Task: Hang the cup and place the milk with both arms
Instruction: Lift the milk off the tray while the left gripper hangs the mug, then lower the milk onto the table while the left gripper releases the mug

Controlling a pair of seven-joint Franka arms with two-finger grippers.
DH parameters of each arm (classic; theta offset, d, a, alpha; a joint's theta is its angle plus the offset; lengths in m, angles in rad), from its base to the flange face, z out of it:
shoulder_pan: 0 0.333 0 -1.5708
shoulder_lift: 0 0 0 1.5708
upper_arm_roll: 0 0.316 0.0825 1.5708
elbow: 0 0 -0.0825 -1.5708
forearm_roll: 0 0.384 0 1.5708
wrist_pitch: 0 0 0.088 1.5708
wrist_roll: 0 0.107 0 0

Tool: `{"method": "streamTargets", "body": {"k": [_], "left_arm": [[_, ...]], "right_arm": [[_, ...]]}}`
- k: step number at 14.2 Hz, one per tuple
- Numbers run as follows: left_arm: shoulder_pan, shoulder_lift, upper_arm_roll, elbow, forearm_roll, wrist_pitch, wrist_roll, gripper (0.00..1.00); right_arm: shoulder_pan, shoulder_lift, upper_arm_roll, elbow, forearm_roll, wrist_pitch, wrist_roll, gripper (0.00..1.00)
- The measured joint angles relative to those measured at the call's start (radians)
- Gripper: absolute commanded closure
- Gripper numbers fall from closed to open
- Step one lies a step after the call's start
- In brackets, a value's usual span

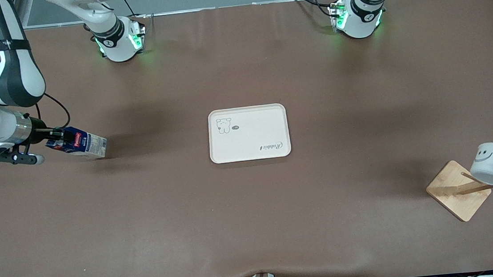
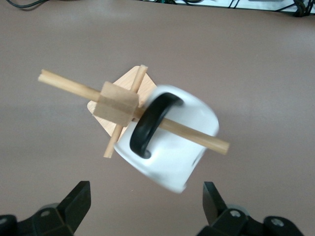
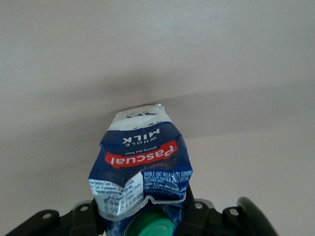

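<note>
The white cup with the smiley face hangs by its black handle on a peg of the wooden rack at the left arm's end of the table. My left gripper is just off the cup, open, with nothing between its fingers. At the right arm's end, my right gripper is shut on the cap end of the dark blue milk. The carton is tipped on its side well above the table, and its green cap shows between the jaws.
A cream tray with a small bear print lies in the middle of the table. Both arm bases stand at the table's edge farthest from the front camera. The rack's pegs stick out sideways around the cup.
</note>
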Motion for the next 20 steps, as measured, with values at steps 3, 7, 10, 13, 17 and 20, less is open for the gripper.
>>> {"method": "streamTargets", "body": {"k": [3,7,10,13,17,20], "left_arm": [[-0.024,-0.018,-0.001,0.001,0.025,-0.022,0.0,0.0],[-0.062,-0.046,-0.001,0.001,0.042,-0.075,-0.012,0.0],[-0.113,-0.076,-0.002,0.002,0.084,-0.143,-0.075,0.0],[-0.153,-0.109,-0.014,0.002,0.093,-0.214,-0.114,0.0],[-0.153,-0.146,-0.038,0.002,0.093,-0.28,-0.115,0.0],[-0.152,-0.171,-0.038,0.003,0.093,-0.298,-0.115,0.0]], "right_arm": [[-0.012,-0.011,0.0,-0.05,0.0,0.043,-0.006,1.0],[-0.012,-0.022,0.005,-0.067,0.0,0.049,-0.006,1.0],[-0.019,-0.027,0.005,-0.078,0.0,0.052,-0.004,1.0],[-0.034,-0.029,0.004,-0.082,0.0,0.052,0.042,0.86],[-0.035,-0.034,0.005,-0.116,0.0,0.08,0.064,0.59],[-0.035,-0.062,0.007,-0.17,0.0,0.147,0.065,0.44]]}}
